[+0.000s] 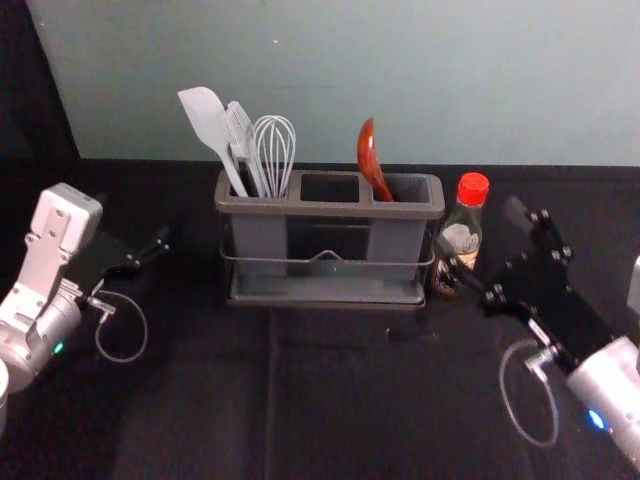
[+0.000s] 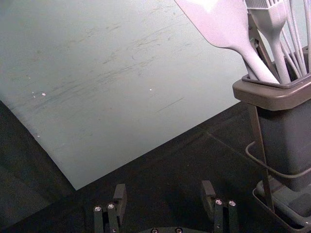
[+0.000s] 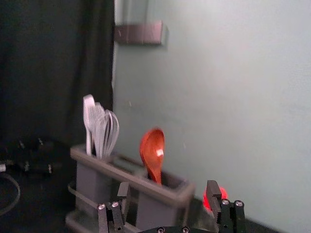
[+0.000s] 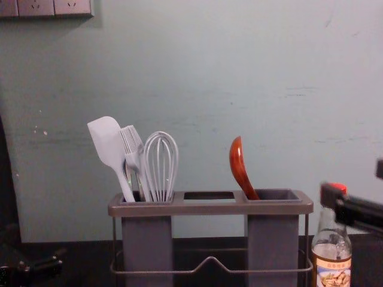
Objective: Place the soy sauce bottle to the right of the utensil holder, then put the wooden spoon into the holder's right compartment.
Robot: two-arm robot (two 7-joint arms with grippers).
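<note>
Background: pale grey-green wall [image 1: 400, 80]; a strip of sockets [image 4: 54, 7] at the upper left of the chest view. Surface: black cloth [image 1: 330, 400] across the lower frame.

Utensil holder [image 1: 330, 209]: upright, centre of the head view, three openings along its top. Left compartment: white spatula [image 1: 205, 118], brush [image 1: 238, 130] and whisk [image 1: 274, 145], heads up. Wooden spoon [image 1: 369, 155]: in the right compartment, bowl up, leaning toward the upper left, above and right of the head view's centre.

Soy sauce bottle [image 1: 461, 240]: red cap on, upright, just beside the holder's right end; lower right corner of the chest view.

Right gripper [image 1: 479, 227]: right of centre in the head view, reaching up and left from the lower right. Fingers wide apart, nothing held. One finger crosses in front of the bottle in the head and chest views; contact with the glass cannot be told. In the right wrist view the cap shows beside one finger.

Left gripper [image 1: 160, 242]: left side of the head view, well apart from the holder. Fingers wide open in its wrist view, nothing between them.
</note>
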